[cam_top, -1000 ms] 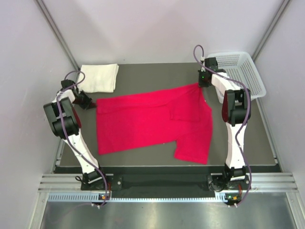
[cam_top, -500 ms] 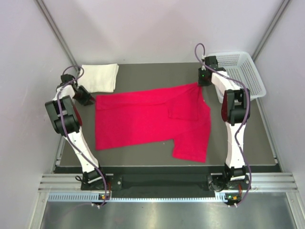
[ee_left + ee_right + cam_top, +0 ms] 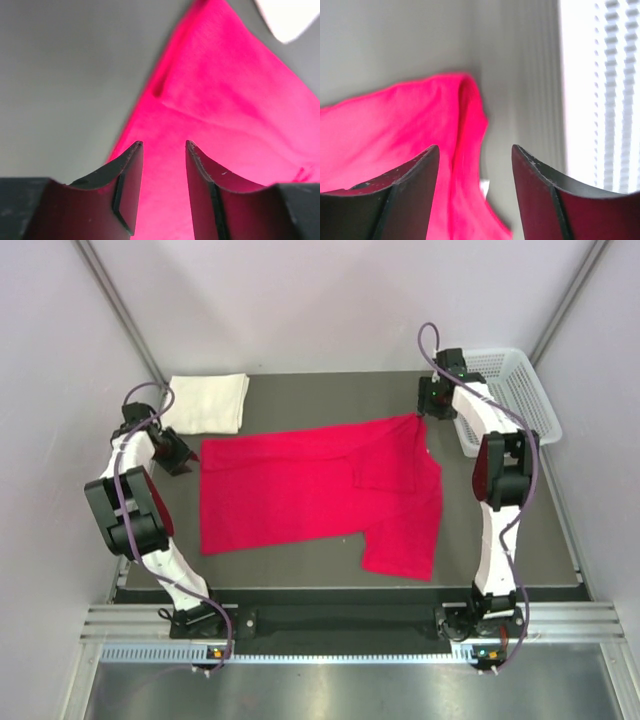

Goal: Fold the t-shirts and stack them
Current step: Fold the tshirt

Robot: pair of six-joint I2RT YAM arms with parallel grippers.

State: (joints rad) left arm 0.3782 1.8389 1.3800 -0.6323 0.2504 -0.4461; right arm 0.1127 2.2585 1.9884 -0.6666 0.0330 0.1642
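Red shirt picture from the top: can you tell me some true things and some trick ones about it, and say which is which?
1. The red t-shirt lies on the table. True.
2. The white t-shirt sits in the basket. False: it lies folded at the table's far left corner, and the basket stands at the far right.
3. The right arm's jaws pinch the red t-shirt. False: they stand open with nothing between them.
4. The left arm's jaws stand open by the red t-shirt's left edge. True.
5. The red t-shirt covers the white t-shirt. False: they lie apart.
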